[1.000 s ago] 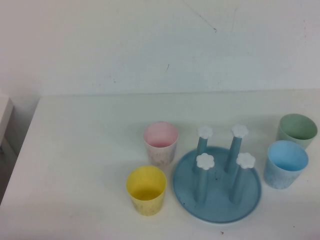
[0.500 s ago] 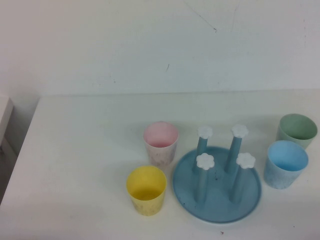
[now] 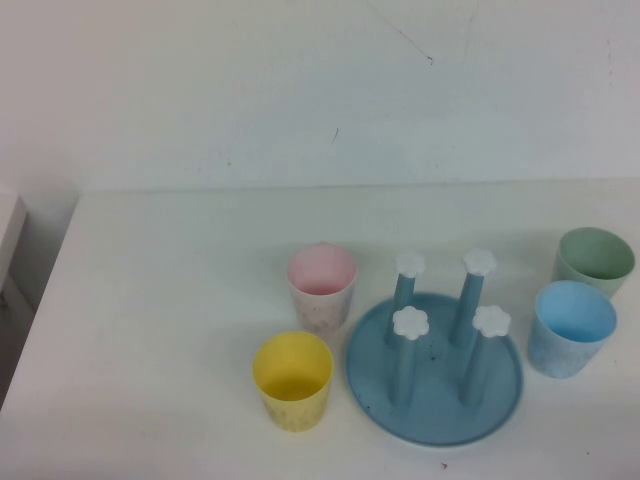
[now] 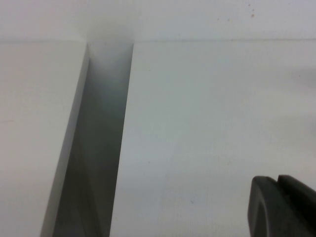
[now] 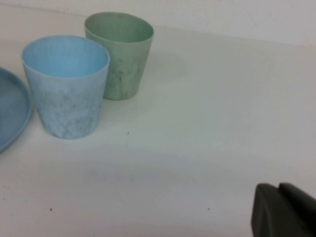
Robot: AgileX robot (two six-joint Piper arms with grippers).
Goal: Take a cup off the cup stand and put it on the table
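Observation:
The mint-green cup (image 3: 595, 258) stands upright on the white table (image 3: 170, 300) at the far right, behind the light blue cup (image 3: 571, 327). It also shows in the right wrist view (image 5: 120, 54). The blue cup stand (image 3: 433, 385) has four bare pegs with white flower caps (image 3: 409, 322); its tray edge shows in the right wrist view (image 5: 9, 116). Neither arm shows in the high view. My right gripper (image 5: 277, 186) is shut and empty, low over the table to the right of the cups. My left gripper (image 4: 276, 180) is shut and empty over the table's left part.
A pink cup (image 3: 322, 286) and a yellow cup (image 3: 292, 380) stand left of the stand. The light blue cup also shows in the right wrist view (image 5: 66, 84). A dark gap (image 4: 98, 148) separates the table's left edge from a white surface beside it.

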